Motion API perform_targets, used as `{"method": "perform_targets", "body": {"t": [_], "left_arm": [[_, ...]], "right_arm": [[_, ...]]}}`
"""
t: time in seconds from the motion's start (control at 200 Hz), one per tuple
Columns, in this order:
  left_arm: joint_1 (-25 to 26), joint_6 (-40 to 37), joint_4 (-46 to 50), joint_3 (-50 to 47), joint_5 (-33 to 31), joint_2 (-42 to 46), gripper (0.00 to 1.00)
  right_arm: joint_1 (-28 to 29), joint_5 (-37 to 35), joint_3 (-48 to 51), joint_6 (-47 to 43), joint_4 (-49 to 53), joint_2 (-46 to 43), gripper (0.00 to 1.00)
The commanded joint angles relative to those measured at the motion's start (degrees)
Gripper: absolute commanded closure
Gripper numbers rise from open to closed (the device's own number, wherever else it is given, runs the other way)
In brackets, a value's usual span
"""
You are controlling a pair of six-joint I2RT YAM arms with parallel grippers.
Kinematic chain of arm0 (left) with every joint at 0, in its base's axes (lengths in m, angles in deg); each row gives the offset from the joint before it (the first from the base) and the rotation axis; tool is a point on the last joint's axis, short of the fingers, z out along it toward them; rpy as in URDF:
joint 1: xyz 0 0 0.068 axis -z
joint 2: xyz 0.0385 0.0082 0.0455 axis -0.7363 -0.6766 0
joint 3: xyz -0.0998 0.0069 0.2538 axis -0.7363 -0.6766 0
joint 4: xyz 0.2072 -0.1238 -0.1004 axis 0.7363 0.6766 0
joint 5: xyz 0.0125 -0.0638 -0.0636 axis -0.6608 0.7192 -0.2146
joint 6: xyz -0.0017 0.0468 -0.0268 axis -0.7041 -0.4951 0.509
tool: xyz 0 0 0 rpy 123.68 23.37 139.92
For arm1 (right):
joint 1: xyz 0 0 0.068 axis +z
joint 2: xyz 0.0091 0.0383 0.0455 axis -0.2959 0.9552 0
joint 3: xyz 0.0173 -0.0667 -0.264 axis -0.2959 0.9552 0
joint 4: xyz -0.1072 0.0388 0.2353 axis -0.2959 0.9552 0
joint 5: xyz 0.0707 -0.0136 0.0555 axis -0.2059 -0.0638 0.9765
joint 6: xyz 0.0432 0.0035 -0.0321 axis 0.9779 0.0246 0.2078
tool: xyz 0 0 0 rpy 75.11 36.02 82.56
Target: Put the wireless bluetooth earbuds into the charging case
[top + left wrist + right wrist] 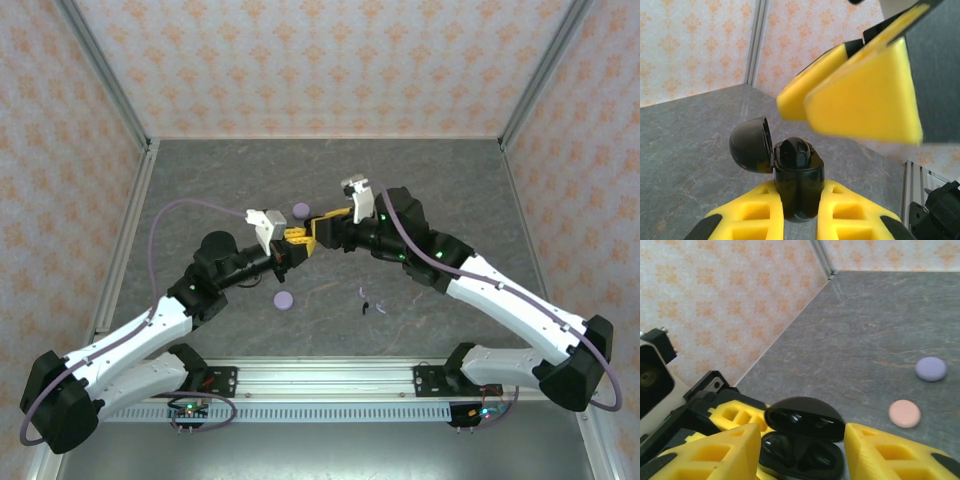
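Blurred right end effector (796,110) — case (797,172) part-hidden

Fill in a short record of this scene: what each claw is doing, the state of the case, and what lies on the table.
Held: left claw shut on black case
Case state: lid hinged open
Other arm: right claw open, both fingers above the black case, not gripping
Lying on table: lavender disc, pink disc, loose earbuds
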Motion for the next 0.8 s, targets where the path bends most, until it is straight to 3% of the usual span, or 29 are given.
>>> {"method": "perform_targets", "body": {"t": [0.0,0.22,0.4,0.651,0.791], "left_arm": [[0.5,-1.8,-0.7,-0.1,-1.3,2.1,0.96],[0.4,-3.6,3.2,-0.7,-3.1,4.6,0.96],[0.5,-4.3,5.0,-1.6,-3.9,7.0,0.96],[0.5,-4.8,5.5,-2.5,-4.6,8.9,0.96],[0.4,-4.5,5.3,-2.8,-4.4,9.0,0.96]], "right_arm": [[-1.3,-4.3,-2.5,-0.4,6.8,-3.1,0.5],[-2.3,-12.1,0.0,3.9,19.1,-3.1,0.51],[-2.3,-13.3,5.3,9.4,26.4,-0.6,0.51],[-1.1,-9.5,14.5,16.2,24.6,8.5,0.55],[-0.4,-10.9,15.4,16.6,23.8,13.7,0.55]]}}
